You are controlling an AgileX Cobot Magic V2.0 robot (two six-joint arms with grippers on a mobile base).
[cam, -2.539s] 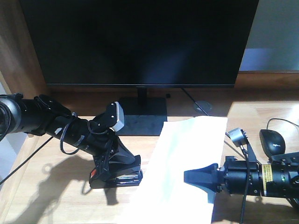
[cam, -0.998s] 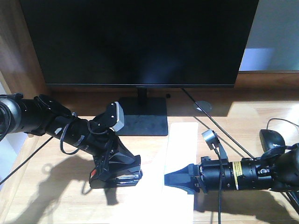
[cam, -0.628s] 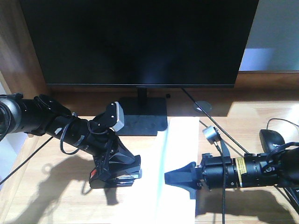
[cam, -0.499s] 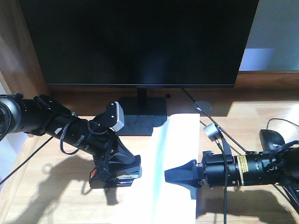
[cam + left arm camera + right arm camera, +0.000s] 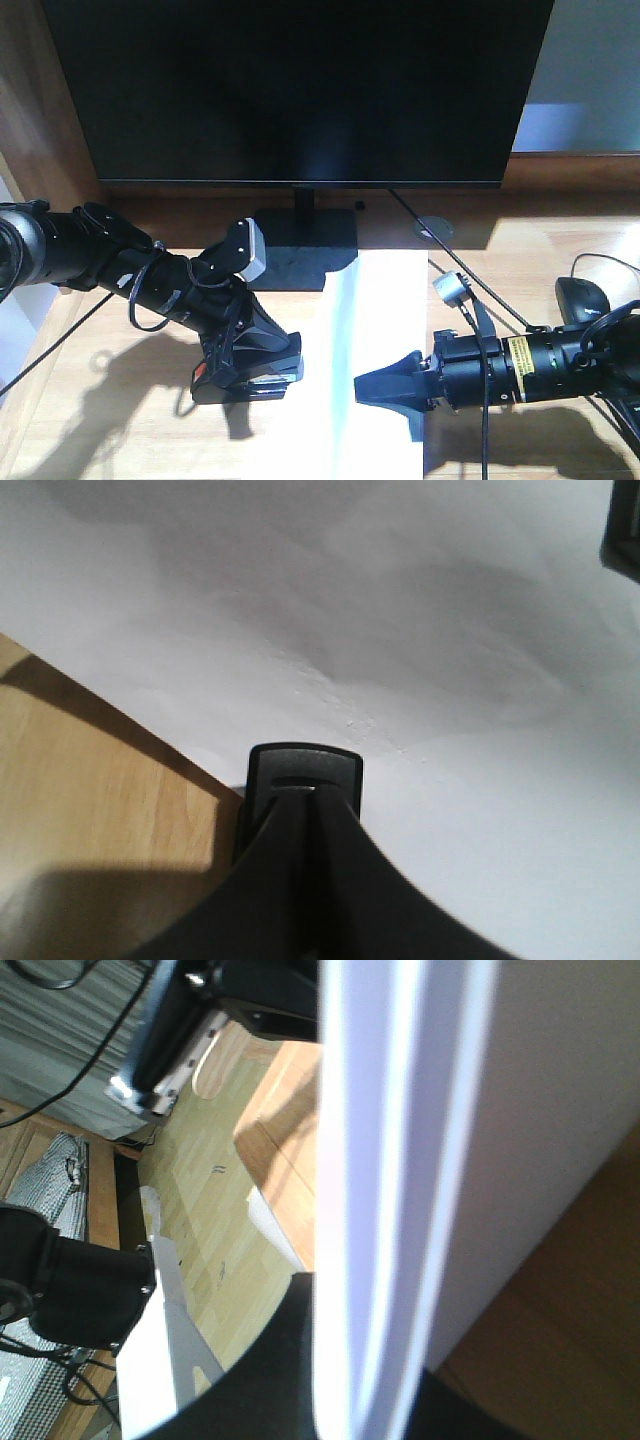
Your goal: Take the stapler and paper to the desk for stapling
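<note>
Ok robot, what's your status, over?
Left gripper shut on stapler, beside paper. Right gripper shut on paper, sheet bowed. Monitor stand close behind paper.

Hard sunlight blows out the plain white paper sheet; sharp shadows cross the light wood-grain tabletop; wrist views blurred.

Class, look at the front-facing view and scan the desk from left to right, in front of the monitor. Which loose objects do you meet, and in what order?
stapler → paper → mouse
</note>
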